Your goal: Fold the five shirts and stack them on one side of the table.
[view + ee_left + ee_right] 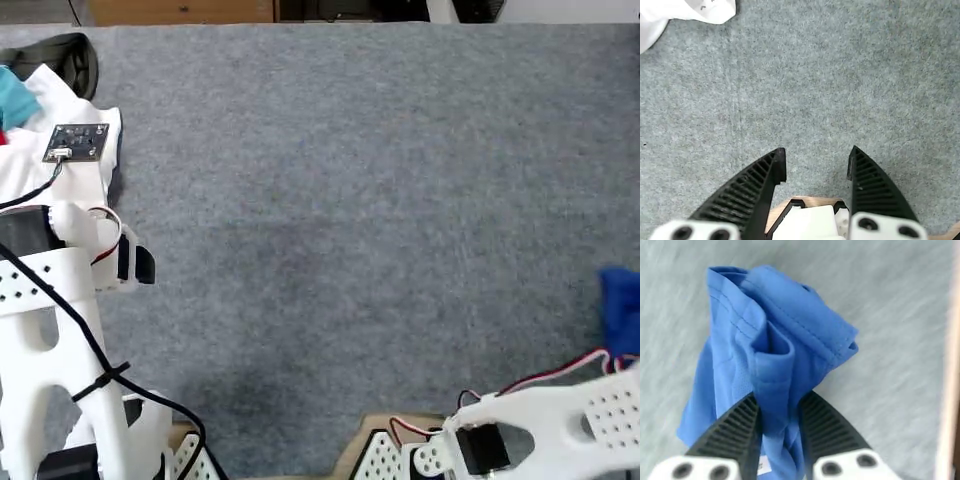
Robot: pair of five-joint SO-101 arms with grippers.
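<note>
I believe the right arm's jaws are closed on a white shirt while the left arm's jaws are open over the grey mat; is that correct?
Not quite. The right arm's jaws are closed on a blue shirt, not a white one, as the right wrist view shows. The rest stands: the left arm's jaws are open over the grey mat.

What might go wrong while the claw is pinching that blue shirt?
1. The right claw grips only one fold of the crumpled blue shirt; it may slip out, or land as a lump.
2. The shirt is being carried close to the edge of the mat, so part of it could land over the edge.
3. The left claw is open over bare mat, probably too far off to help spread it.
</note>
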